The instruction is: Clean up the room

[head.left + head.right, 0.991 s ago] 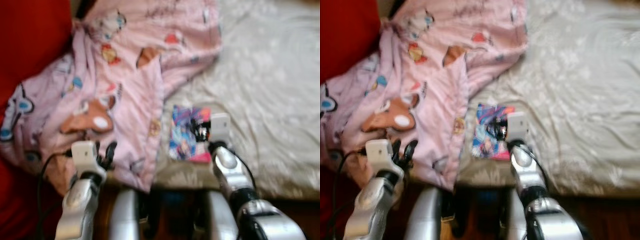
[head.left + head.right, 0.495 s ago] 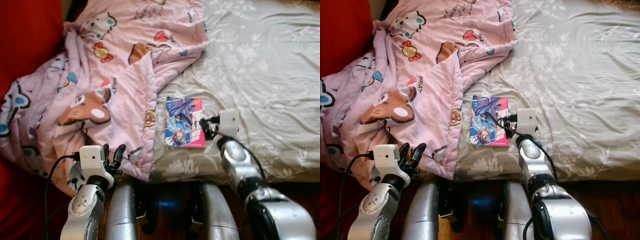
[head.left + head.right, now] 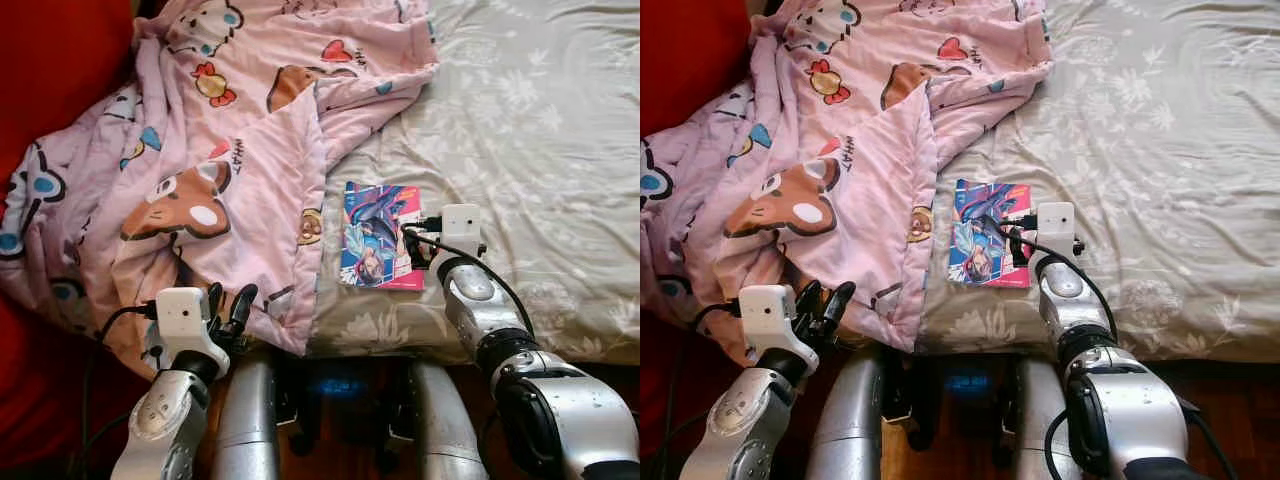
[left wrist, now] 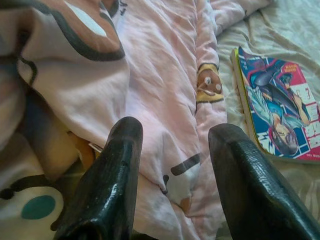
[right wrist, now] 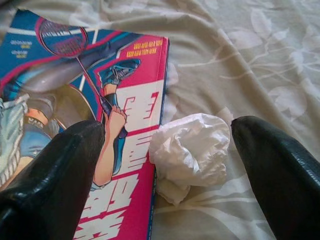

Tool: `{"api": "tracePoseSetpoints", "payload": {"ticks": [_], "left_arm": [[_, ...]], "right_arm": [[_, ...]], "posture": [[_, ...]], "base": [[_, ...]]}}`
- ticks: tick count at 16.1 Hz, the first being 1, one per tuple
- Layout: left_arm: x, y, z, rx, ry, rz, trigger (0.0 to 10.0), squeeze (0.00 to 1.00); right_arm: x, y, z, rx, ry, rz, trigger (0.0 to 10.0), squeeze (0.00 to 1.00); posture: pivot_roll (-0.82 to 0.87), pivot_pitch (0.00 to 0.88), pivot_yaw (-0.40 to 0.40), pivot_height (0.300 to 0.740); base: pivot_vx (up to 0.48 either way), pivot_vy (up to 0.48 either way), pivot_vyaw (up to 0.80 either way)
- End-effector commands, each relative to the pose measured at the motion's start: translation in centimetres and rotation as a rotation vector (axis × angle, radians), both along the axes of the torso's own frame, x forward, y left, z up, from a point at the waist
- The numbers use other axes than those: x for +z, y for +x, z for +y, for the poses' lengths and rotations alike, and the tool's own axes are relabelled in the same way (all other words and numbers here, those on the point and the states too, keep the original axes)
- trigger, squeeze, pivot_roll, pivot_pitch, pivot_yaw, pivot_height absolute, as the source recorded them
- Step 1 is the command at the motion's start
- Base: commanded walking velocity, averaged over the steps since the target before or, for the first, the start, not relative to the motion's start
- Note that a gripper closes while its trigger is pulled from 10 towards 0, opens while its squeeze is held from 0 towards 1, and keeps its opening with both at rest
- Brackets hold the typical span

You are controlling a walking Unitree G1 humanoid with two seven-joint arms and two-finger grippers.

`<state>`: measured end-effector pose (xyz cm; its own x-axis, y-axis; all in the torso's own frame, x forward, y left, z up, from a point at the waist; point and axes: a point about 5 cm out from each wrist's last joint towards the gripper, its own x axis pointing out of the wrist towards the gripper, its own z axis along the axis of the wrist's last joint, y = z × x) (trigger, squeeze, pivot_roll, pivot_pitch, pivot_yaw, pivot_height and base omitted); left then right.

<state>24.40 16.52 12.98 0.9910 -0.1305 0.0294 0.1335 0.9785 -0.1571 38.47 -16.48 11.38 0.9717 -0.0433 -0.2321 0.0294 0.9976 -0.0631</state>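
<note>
Your right gripper (image 5: 165, 165) is wide open, and the crumpled tissue (image 5: 192, 150) sits right between its fingers on the bed sheet (image 3: 540, 130), touching the comic book (image 3: 380, 248).

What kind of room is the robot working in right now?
Most likely a bedroom: the robot stands at the edge of a bed with a grey floral sheet, a rumpled pink cartoon-print blanket heaped on it, and a comic book lying beside a crumpled tissue.
</note>
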Motion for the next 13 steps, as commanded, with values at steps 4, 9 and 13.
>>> {"api": "tracePoseSetpoints", "payload": {"ticks": [4,9,13], "left_arm": [[0.5,-1.2,0.1,0.009,-0.001,0.029,10.0,0.0],[1.3,-2.0,0.0,0.007,0.0,0.036,10.0,0.0],[2.2,-2.2,0.0,0.005,0.016,0.028,10.0,0.0]], "right_arm": [[-0.9,-0.5,-1.9,-0.093,-0.008,0.066,10.0,0.0],[-1.8,-1.0,-3.1,-0.158,0.059,0.12,10.0,0.0],[-1.8,-0.9,-2.6,-0.135,0.091,0.126,10.0,0.0]], "posture": [[0.12,0.539,0.071,0.63],[0.15,0.555,0.078,0.63],[0.18,0.562,0.083,0.63]], "base": [[0.0,0.0,0.0],[0.0,0.0,0.0],[0.0,0.0,0.0]]}}
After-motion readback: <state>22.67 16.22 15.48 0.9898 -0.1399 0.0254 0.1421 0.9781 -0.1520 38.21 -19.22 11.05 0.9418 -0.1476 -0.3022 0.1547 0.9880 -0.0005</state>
